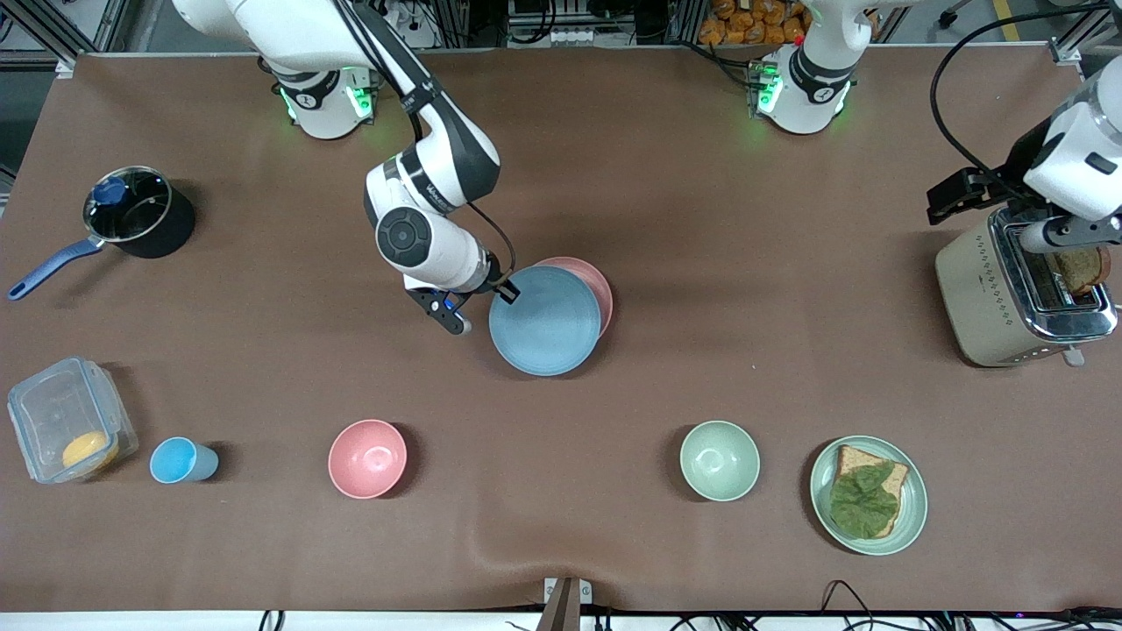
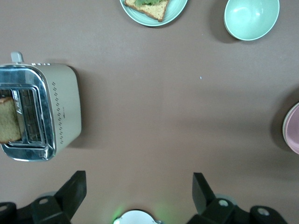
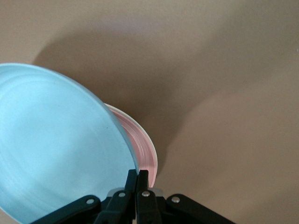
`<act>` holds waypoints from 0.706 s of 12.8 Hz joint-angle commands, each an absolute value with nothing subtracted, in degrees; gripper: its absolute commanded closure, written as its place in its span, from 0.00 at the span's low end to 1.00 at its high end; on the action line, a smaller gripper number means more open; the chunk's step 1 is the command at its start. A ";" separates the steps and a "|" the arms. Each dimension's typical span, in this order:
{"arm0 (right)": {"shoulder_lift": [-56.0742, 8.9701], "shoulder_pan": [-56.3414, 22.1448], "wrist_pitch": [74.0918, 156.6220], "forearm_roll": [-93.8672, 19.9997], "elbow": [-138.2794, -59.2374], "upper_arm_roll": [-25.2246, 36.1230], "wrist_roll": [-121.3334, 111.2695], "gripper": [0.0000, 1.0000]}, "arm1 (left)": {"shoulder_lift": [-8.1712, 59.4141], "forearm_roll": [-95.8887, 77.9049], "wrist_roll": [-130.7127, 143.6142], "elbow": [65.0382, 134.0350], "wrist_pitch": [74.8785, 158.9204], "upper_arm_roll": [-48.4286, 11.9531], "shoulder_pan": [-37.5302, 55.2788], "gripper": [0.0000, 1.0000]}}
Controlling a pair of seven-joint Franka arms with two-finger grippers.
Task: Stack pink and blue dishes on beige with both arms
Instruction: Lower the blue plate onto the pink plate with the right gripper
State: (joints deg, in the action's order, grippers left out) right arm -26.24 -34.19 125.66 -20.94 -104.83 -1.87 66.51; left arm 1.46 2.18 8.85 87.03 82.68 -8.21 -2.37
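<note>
- Right gripper [image 1: 506,292], clamped on the blue plate [image 1: 544,321]'s rim, holds it tilted over the pink plate [image 1: 585,279].
- Left gripper [image 2: 138,186], fingers apart, waits over the toaster [image 1: 1008,294], which holds toast [image 1: 1080,267].
- Pot [image 1: 140,210] near the right arm's base has a glass lid with a blue knob.

I can read almost nothing here. My right arm [image 1: 438,180] carries a line of light lettering along a dark band, too small to make out. The toaster [image 1: 1017,289] shows only rows of small punched marks on its side, no words.
</note>
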 commanded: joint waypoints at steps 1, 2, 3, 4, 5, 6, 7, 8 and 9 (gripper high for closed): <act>-26.19 -35.15 126.30 -20.04 -105.21 -1.93 70.48 1.00 | -0.70 1.76 4.75 89.38 84.55 -6.33 -2.11 0.00; -26.45 -35.50 126.39 -20.04 -105.21 -1.93 70.84 1.00 | -0.70 1.84 4.75 89.38 84.55 -6.33 -2.11 0.00; -26.63 -35.59 126.65 -20.13 -105.21 -1.93 71.10 1.00 | -0.79 1.85 4.75 89.47 84.81 -6.33 -2.20 0.00; -27.07 -36.12 127.09 -20.13 -105.21 -1.93 71.89 1.00 | -1.40 1.85 4.75 90.52 86.12 -6.33 -2.28 0.00; -27.33 -36.82 127.87 -20.13 -105.21 -1.93 72.94 1.00 | -2.89 1.93 4.75 92.88 88.57 -6.33 -2.20 0.00; -27.51 -37.26 128.23 -20.13 -105.21 -1.93 73.38 1.00 | -4.38 1.93 5.09 94.73 89.72 -6.59 -2.02 0.00; -27.51 -37.35 128.15 -20.13 -105.21 -1.93 73.48 1.00 | -4.74 1.93 5.36 95.27 89.65 -6.85 -2.02 0.00; -27.51 -37.35 127.97 -20.13 -105.21 -1.93 73.48 1.00 | -5.01 1.93 5.36 95.71 89.65 -6.94 -2.11 0.00; -27.51 -37.35 127.53 -20.13 -105.21 -1.93 73.48 0.82 | -5.71 1.93 5.36 96.41 89.74 -6.94 -2.20 0.00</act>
